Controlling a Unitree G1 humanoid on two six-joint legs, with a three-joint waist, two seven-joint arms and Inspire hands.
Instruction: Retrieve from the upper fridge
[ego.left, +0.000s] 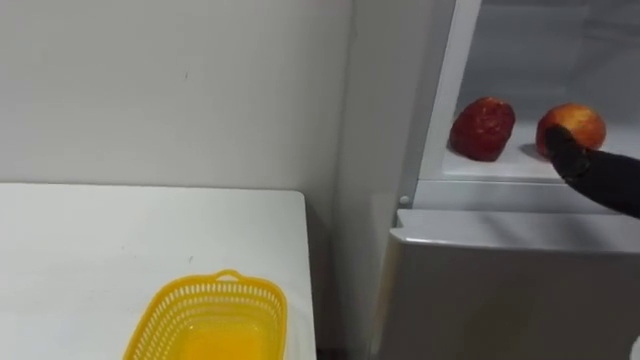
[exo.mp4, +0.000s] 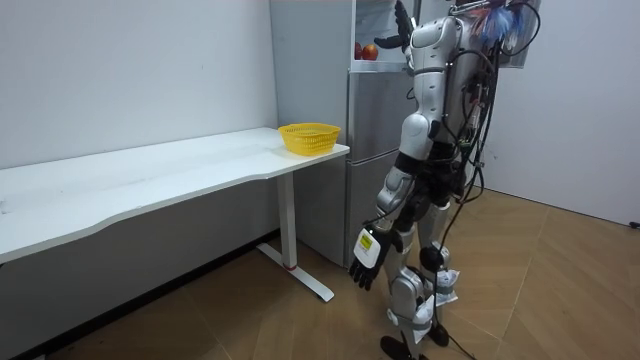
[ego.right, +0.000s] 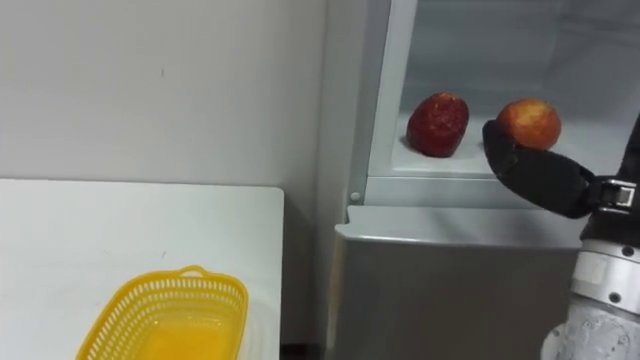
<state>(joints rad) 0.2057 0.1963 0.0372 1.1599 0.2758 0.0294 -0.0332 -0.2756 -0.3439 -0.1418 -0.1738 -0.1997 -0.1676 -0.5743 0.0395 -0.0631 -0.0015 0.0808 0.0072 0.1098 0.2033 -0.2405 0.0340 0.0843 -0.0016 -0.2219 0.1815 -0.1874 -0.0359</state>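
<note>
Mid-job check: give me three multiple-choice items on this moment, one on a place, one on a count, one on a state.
1. Where is the yellow plastic mesh basket? A: on the white table; B: in the fridge; C: on the floor.
2. How many fruits lie on the upper fridge shelf? A: one; B: two; C: four.
3. What is the right hand doing? A: gripping the basket; B: hanging down; C: reaching, fingers straight, beside a fruit.
Key: A, it stands near the table's edge; B, a dark red fruit and a red-orange round fruit; C, it extends into the compartment, while the left hand hangs open.
</note>
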